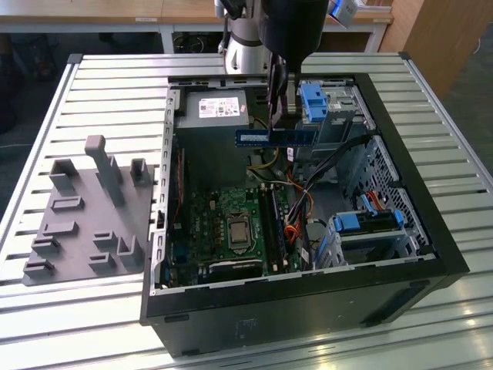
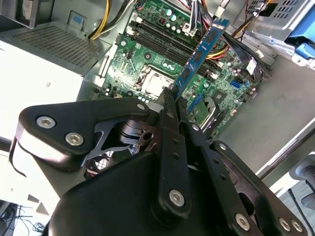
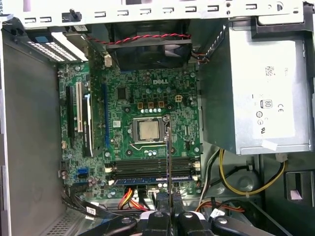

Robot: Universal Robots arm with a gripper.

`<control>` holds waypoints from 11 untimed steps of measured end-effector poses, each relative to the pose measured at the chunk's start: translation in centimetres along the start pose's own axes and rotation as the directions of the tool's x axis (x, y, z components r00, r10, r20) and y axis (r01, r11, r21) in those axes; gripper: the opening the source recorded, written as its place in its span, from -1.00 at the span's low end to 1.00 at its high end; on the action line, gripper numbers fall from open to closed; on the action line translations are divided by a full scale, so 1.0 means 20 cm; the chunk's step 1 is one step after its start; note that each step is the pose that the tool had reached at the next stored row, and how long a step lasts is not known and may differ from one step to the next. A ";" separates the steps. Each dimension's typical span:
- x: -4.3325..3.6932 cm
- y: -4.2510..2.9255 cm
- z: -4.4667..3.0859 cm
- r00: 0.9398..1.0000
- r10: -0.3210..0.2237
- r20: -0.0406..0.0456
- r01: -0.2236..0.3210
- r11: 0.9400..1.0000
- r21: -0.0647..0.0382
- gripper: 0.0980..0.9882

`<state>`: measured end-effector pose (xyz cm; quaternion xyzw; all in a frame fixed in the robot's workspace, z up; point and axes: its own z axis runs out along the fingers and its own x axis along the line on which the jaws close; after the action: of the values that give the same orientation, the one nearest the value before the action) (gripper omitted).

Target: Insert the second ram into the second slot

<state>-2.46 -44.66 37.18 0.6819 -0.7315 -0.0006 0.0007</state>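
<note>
Clamped on the second ram (image 1: 275,137), the gripper (image 1: 283,122) holds it above the motherboard (image 1: 208,223), crosswise to the memory slots (image 3: 152,169); clean seating likely needs it parallel and level.

One tool (image 1: 283,122), one held ram (image 1: 254,137), one case (image 1: 308,316)

seen in the exterior view, the computer case (image 1: 308,316) lies open on the slatted table (image 1: 115,85), with the parts tray (image 1: 77,231) at its 9 o'clock. inside the case, the power supply (image 1: 212,112) sits at 10 o'clock, the motherboard (image 1: 208,223) at 8 and the drive cage (image 1: 370,231) at 4. the memory slots (image 1: 273,223) run just beside the cpu socket (image 1: 236,231), at its 3 o'clock. the second ram (image 1: 262,137) hangs level above the interior, clamped in the gripper (image 1: 282,122), at the power supply's 4 o'clock.
</note>
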 end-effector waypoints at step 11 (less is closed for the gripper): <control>0.000 0.000 0.000 0.999 0.034 -0.002 -0.034 0.999 0.000 -0.90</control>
<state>-2.46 -44.66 37.18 0.6694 -0.7429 0.0000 0.0013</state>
